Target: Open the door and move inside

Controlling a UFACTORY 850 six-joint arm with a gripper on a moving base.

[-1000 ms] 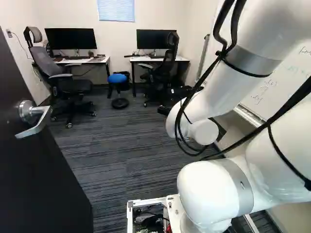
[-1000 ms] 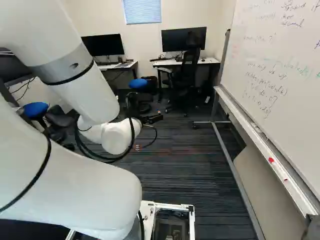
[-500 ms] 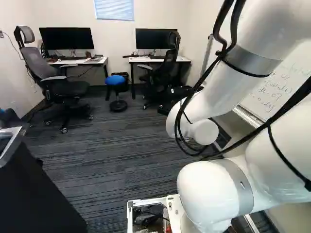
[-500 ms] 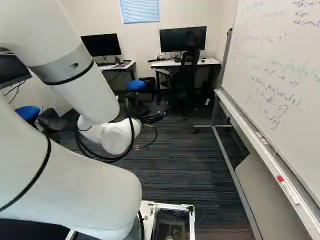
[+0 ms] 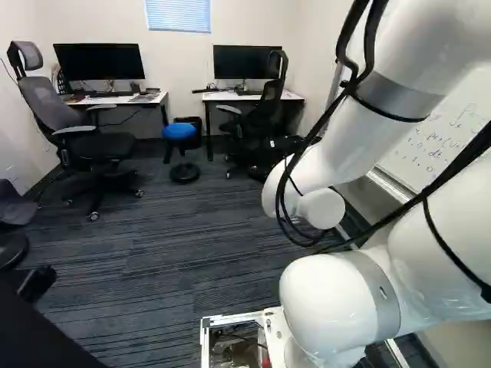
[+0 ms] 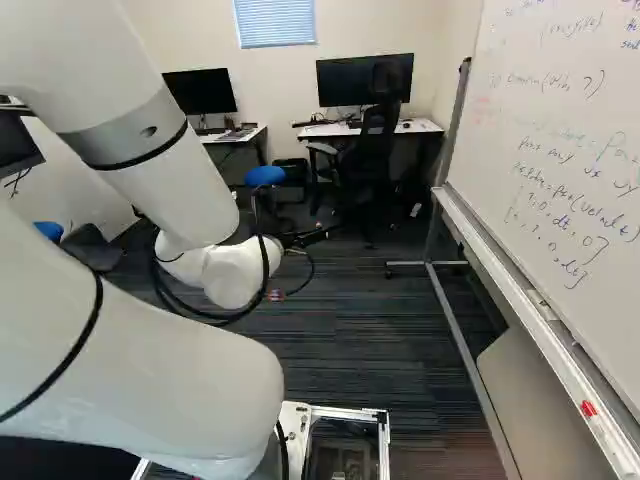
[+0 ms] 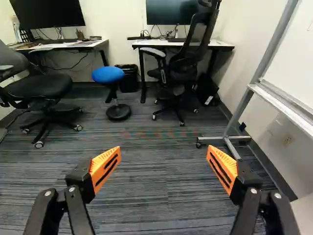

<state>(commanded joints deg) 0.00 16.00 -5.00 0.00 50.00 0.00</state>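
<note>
Shows released jaws, spread wide, with nothing between the orange pads (image 7: 105,166). Points them straight ahead into the room, over striped carpet (image 7: 146,205), without contact with anything in sight.

Carries the arm (image 5: 337,146) bent, sloping forward and down to the wrist ahead of the base frame (image 5: 230,317). Stands right of the middle in the left base view, well apart from anything to be grasped.

Leaves only a dark slab of what looks like the door (image 5: 42,337) in view, low in the left corner of the left base view, near the base and to its left. Shows no handle there; does not reveal how far round on the hinges.

Looks mostly done: seems to have the door open and the doorway at least partly entered. Probably leaves just the rest of the drive inward, with no further need for the jaws.

Calls next for a slow, straight roll forward. Risks scraping the door on the left, or catching the foot (image 7: 220,139) of the whiteboard (image 6: 560,130) stand on the right. Further ahead, needs room before the blue stool (image 7: 108,75) and the black office chair (image 7: 183,66).
</note>
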